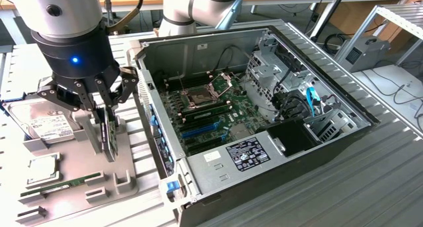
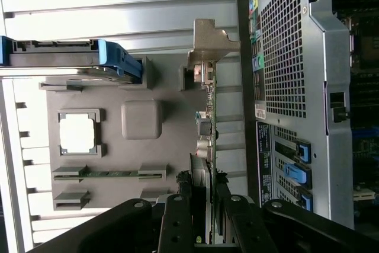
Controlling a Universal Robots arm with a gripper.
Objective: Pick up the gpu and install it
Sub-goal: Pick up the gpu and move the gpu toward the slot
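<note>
Clamping upright gpu [image 1: 109, 138] w/ tool [image 1: 104, 107], approx one-third open.

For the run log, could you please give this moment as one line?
hand: gripping gpu | gpu: upright over tray | case: open

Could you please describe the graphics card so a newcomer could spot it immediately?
Beside the open black computer case lies a grey parts tray. The green graphics card with a silver bracket stands on edge in it, gripped between the fingers of the black gripper. Of its neighbours, the square silver processor lies flat and the narrow green memory stick stands on its long edge.
</note>
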